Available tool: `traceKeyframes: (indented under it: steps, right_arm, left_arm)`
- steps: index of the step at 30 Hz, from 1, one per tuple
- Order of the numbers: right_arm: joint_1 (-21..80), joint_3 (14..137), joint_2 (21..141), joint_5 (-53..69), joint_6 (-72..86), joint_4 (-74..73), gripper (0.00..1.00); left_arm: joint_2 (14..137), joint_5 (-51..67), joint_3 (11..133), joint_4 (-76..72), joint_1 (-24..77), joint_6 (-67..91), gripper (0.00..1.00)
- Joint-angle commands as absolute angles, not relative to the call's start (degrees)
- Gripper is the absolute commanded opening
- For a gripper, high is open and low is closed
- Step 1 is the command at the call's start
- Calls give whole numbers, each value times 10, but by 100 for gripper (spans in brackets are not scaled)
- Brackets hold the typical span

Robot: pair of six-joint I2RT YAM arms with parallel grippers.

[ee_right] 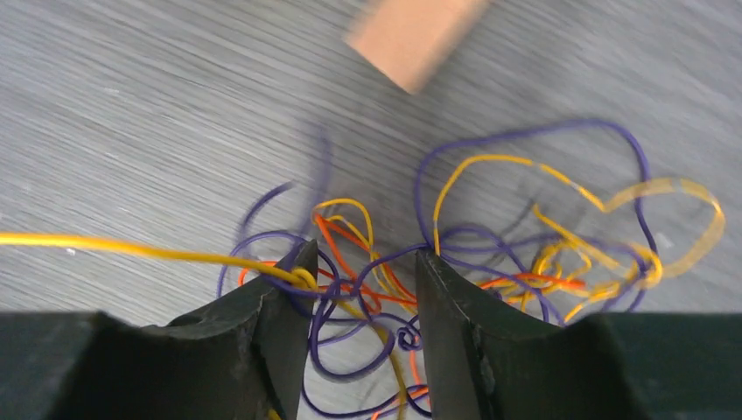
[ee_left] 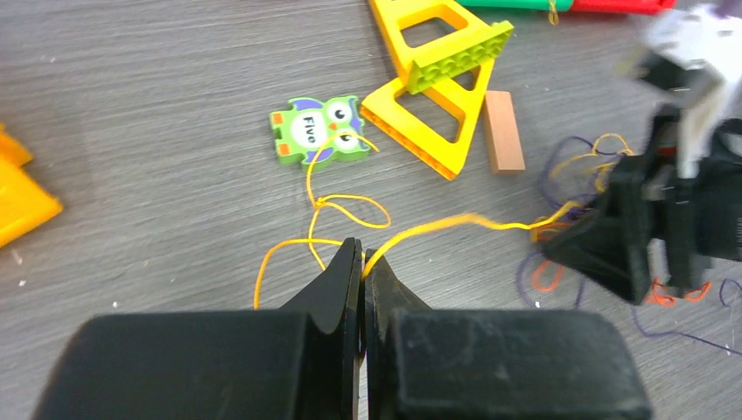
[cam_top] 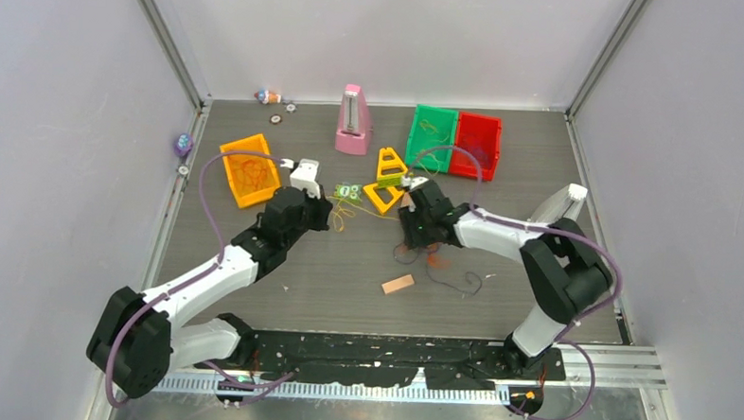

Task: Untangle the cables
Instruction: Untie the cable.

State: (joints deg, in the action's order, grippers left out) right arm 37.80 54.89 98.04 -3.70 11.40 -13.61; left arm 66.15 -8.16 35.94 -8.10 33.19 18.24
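The left gripper [ee_left: 361, 262] is clenched on one yellow strand [ee_left: 455, 223], which stretches toward 3 o'clock into the cables [ee_right: 490, 262], likely to draw it free. The right gripper [ee_right: 360, 289] straddles that tangle directly beneath it, jaws apart, seemingly to anchor it.

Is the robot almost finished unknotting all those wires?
Not yet. Done: one yellow cable is partly pulled out, stretched away from the tangle. In hand: the left tool pinches that cable, and the right tool stands open around the tangle. Left: purple, orange and yellow strands are all knotted together.
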Motion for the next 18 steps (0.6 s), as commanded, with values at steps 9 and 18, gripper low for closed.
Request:
traceKeyframes:
  steps: [9,18]
  right_arm:
    - [211,388,779,-9,218,-123,51]
    - [198,376,723,-25,220,-127,60]
  left_arm:
    - [635,-139,329,-127,273,271,0]
    - [668,-140,355,-79,246,296,0]
